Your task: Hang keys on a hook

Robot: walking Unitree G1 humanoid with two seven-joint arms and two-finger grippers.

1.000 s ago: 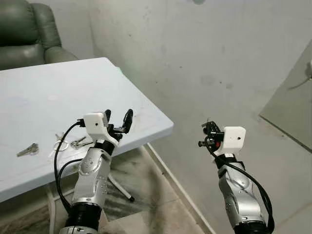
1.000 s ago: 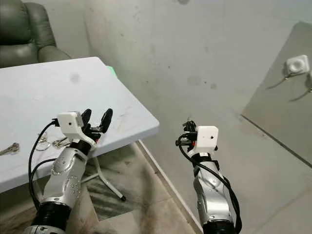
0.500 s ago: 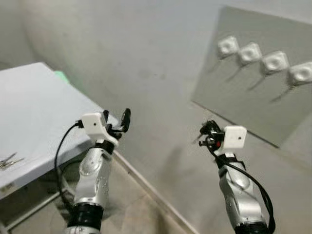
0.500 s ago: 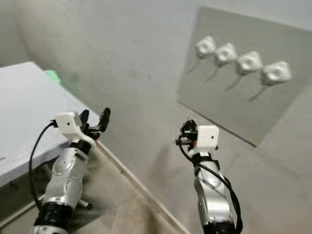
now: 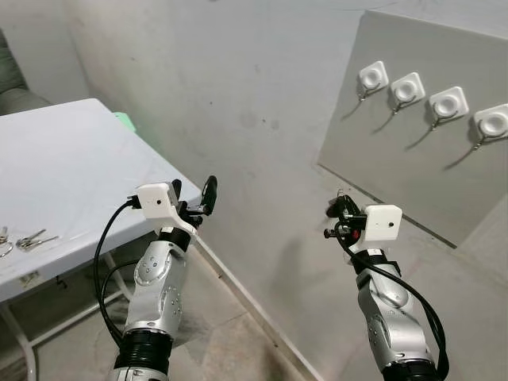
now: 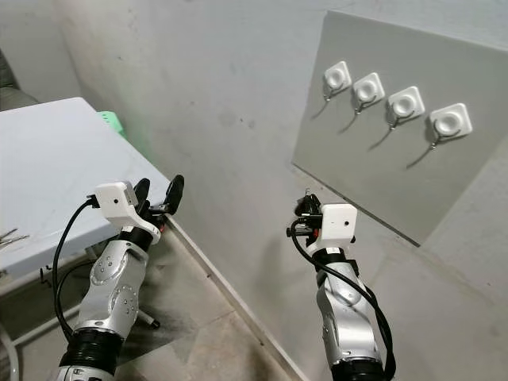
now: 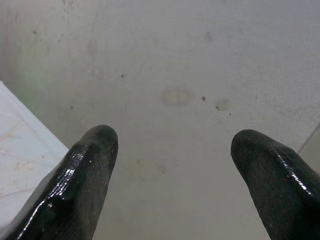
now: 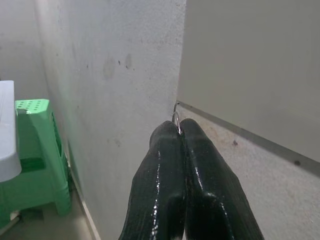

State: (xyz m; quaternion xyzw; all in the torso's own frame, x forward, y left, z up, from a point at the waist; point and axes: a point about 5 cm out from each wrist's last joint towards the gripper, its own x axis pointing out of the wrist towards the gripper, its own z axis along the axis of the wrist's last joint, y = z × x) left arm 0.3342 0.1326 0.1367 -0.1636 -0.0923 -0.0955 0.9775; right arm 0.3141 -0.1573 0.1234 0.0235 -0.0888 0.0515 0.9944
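Pinched in the right tool (image 8: 178, 131), fingers pressed together around a thin metal key ring (image 8: 176, 119) whose loop pokes out just past the fingertips; keys themselves hidden behind the fingers. Held up at mid height on a raised, bent silver forearm (image 5: 389, 317), white wrist camera block (image 5: 382, 222) on top, tool aimed toward the grey wall (image 5: 254, 95) and the lower edge of the grey board (image 5: 397, 159) fixed to it. Still well short of the board and below its four white hooks (image 6: 390, 103), set in a row descending slightly to the right, each with a thin wire prong hanging down. On the other side, left tool (image 5: 193, 200) lifted to much the same height on its own bent arm, fingers (image 7: 85, 180) spread wide apart with nothing between them, pointed at the bare, speckled wall. Beside and behind that arm, a white desk (image 5: 71, 175) with more keys (image 5: 28, 238) lying flat near its front edge, well apart from both tools. Tucked against the wall past the desk's far corner, a green plastic stool (image 8: 35, 160). Below, a pale tiled floor (image 6: 214, 349) meeting the wall along a skirting line.
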